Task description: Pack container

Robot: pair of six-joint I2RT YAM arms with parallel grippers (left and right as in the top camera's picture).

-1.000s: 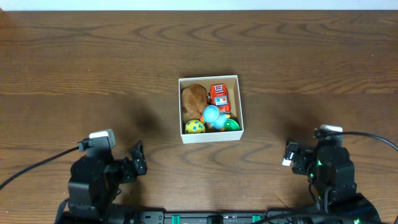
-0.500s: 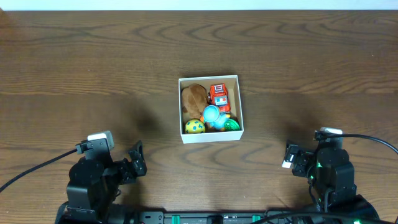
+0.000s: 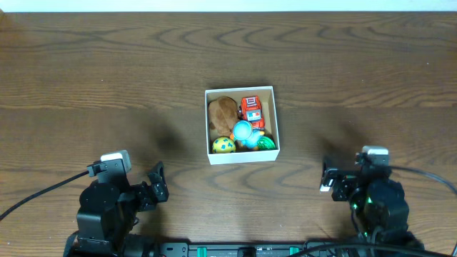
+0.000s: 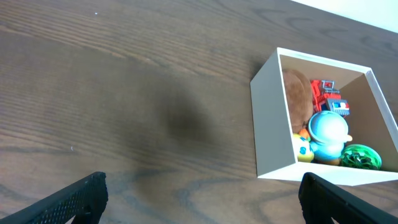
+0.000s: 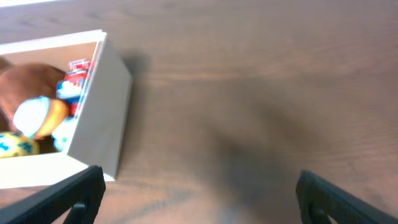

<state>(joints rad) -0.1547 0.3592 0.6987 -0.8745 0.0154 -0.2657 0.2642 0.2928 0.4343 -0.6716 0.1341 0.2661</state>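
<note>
A: Where's the container?

B: Middle of the table, upright, open top. White walls, tan inside.

A: Contents?

B: You've got 5 toys in it:
- brown plush, far left corner
- red truck, far right corner, beside the plush
- blue round toy, centre
- yellow ball, near left corner
- green toy, near right corner

The blue one touches the ball and the green toy. All 5 sit inside the walls.

A: Grippers?

B: Your left gripper is wide. Its 2 fingers sit at the bottom corners of the left wrist view, with only bare table between them. It's at the near edge of the table, left of the container and well apart from it.

Your right gripper is also wide, with bare table between its fingers. It's at the near edge on the right side, well apart from the container.

A: Wrist views OK?

B: Left wrist is sharp. You can see the container's left wall and the toys at upper right. Right wrist is a bit blurred, with the container at upper left.
</note>
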